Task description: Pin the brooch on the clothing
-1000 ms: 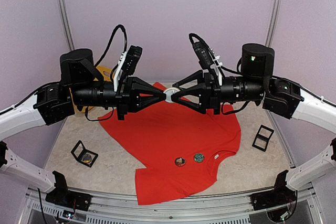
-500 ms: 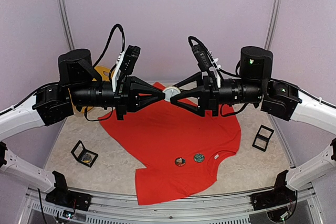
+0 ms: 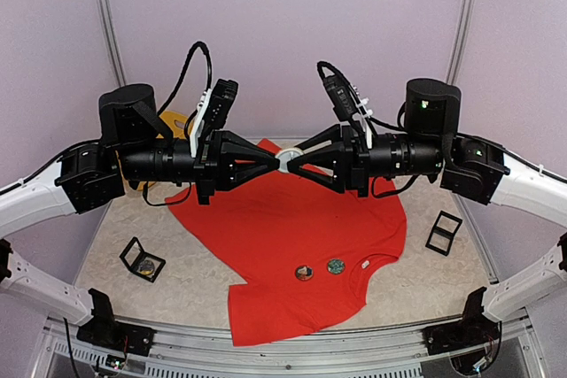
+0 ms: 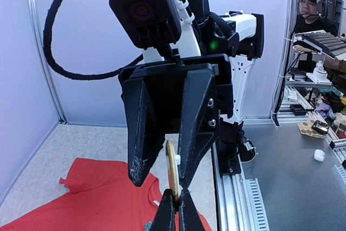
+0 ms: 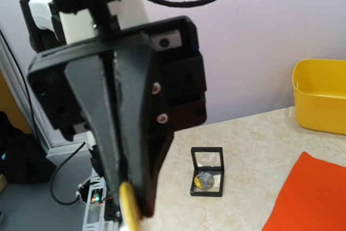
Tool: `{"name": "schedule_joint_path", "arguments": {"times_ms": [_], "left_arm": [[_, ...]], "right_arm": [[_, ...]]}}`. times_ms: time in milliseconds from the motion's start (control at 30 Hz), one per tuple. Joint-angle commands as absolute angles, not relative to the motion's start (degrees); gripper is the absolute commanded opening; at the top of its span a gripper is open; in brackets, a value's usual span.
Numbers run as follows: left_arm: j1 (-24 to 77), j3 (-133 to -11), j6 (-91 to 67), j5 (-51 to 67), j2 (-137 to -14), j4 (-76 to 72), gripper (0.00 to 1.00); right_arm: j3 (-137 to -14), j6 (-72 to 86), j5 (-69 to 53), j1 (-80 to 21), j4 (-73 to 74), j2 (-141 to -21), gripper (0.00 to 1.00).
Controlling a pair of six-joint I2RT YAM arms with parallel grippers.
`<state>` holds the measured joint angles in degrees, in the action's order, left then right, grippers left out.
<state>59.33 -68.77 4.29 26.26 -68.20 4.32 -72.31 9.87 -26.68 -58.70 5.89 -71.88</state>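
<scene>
**Brooch held in mid-air between both grippers, above the shirt**

The two arms are seen levelled tip to tip over the table (image 3: 124, 219). The left gripper (image 4: 173, 209) is pressed fully shut, and the lower edge of the round gold brooch (image 4: 172, 167) is pinched between its tips. The brooch is seen edge-on from the left wrist.

The right gripper (image 4: 160, 180) is placed around the same brooch from the opposite side. Its jaws are parted part-way. The disc lies close against one finger, and a gap is seen on the other side. A firm hold by this gripper cannot be made out.

The red T-shirt (image 3: 283, 227) is spread flat on the table below the tips, well apart from them. Its white neck label (image 3: 364, 265) is turned toward the near right.

Two small round pins (image 3: 304, 273) are noted on the cloth near the collar. A black display case (image 3: 143, 259) lies to the shirt's left and another case (image 3: 444, 233) to its right. A yellow basket (image 5: 321, 98) stands at the far left.
</scene>
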Motion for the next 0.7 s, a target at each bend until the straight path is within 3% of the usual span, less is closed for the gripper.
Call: {"name": "schedule_joint_path", "arguments": {"times_ms": [0,200,667], "left_arm": [[61.3,-67.9,6.9,28.5,-66.7,3.7,0.00],[62.3,-68.4,8.2,29.2,-67.3,4.3,0.00],[62.6,-68.3,8.1,28.8,-67.3,4.1,0.00]], "right_arm": [[-73.0,10.7,-22.2,-58.1,6.0,-71.8,0.28],[-74.2,11.5,-19.5,-58.0,6.9,-72.5,0.24],[-77.0,10.9,-19.3,-57.9,9.3,-74.9,0.31]]}}
